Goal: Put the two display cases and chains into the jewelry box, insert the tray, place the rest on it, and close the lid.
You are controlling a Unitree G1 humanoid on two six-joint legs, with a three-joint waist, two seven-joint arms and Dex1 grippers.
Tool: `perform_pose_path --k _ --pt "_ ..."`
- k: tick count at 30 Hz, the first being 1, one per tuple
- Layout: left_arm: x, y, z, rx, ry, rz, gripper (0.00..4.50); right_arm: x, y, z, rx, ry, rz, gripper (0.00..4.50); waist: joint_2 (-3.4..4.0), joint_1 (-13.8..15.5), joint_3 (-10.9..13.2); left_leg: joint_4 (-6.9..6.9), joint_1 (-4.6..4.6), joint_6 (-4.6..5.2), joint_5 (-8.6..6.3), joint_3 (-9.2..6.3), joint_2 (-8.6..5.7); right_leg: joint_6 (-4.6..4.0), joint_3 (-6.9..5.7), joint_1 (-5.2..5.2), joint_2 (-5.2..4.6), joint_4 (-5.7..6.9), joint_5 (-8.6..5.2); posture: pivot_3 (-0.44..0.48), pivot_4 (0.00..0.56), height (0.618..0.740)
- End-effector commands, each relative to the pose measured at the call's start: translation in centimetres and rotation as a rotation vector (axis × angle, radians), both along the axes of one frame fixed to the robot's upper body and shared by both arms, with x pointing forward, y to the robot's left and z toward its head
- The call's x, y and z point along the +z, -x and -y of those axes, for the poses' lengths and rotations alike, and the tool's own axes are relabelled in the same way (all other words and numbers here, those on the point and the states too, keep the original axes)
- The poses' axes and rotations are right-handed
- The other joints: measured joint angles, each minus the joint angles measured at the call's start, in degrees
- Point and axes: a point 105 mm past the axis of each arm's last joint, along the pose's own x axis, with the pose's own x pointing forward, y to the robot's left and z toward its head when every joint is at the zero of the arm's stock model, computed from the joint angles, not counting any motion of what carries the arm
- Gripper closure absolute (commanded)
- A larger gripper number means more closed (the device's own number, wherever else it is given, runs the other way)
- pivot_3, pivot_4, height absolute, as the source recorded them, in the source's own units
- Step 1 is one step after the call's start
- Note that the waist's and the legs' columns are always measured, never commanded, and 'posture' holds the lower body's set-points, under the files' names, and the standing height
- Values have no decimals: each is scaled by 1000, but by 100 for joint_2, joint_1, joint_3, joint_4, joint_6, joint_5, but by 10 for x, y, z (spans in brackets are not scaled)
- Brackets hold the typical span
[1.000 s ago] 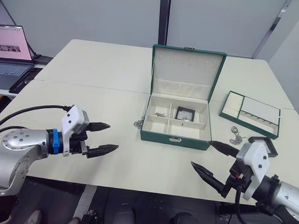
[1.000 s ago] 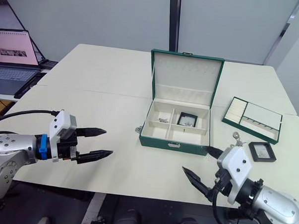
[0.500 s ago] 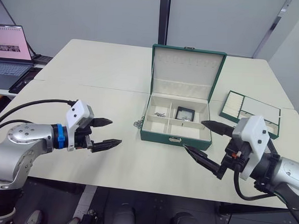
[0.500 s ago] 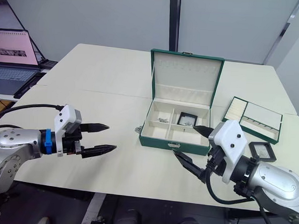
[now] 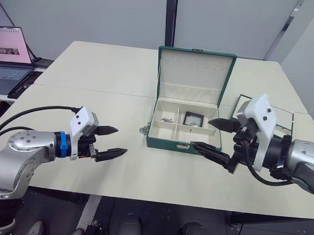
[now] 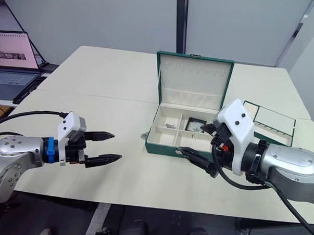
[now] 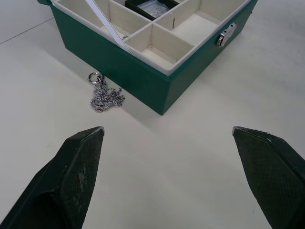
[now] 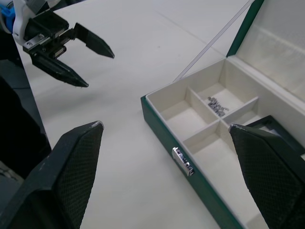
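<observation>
Jewelry box (image 5: 185, 130), lid (image 5: 195, 72) raised: we count one display case (image 5: 193, 118) and one chain (image 5: 168, 119) stowed. Outstanding: second display case, table chains (image 7: 104, 96), tray (image 6: 269, 124), closing. Left gripper (image 5: 111, 142) and right gripper (image 5: 212, 135) both gape, empty.

I'm working in what looks like an office or meeting room. The surface (image 5: 106, 79) is a set of plain cream tables pushed together, their seams visible. Behind it stand pale grey partition panels (image 5: 99, 13) split by a dark vertical post (image 5: 171, 19). Off to my left, an open laptop (image 5: 8, 51) with a lit pink screen sits on a side desk.
</observation>
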Motion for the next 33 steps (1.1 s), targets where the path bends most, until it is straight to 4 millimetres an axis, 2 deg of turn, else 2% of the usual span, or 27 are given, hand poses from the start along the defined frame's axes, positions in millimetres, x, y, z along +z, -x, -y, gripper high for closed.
perform_pose_path --k 1,9,17,27,33 --pt "6 2 0 -16 -16 32 26 4 -1 -5 26 -6 13 0 0 -7 0 0 0 0 0 0 0 0 0 0 0 1 0 0 150 740" --pt "3 3 -1 -11 -38 20 26 6 -12 -16 67 -5 37 0 3 -18 2 0 0 0 0 1 2 0 -1 -8 1 3 0 0 150 740" --pt "2 -2 -5 42 -36 23 26 9 -19 -19 66 -7 57 0 3 -16 2 -1 -1 0 0 5 3 0 0 -23 0 5 0 0 150 740" --pt "-3 -30 -11 153 -14 62 26 7 -17 -13 52 12 54 0 3 -8 2 -1 -3 0 0 8 1 0 0 -26 0 5 0 0 150 740" --pt "-12 -49 5 143 -44 96 26 8 -19 -8 37 29 60 0 3 -9 2 -1 -6 0 0 14 3 -1 4 -20 1 6 1 0 150 740"
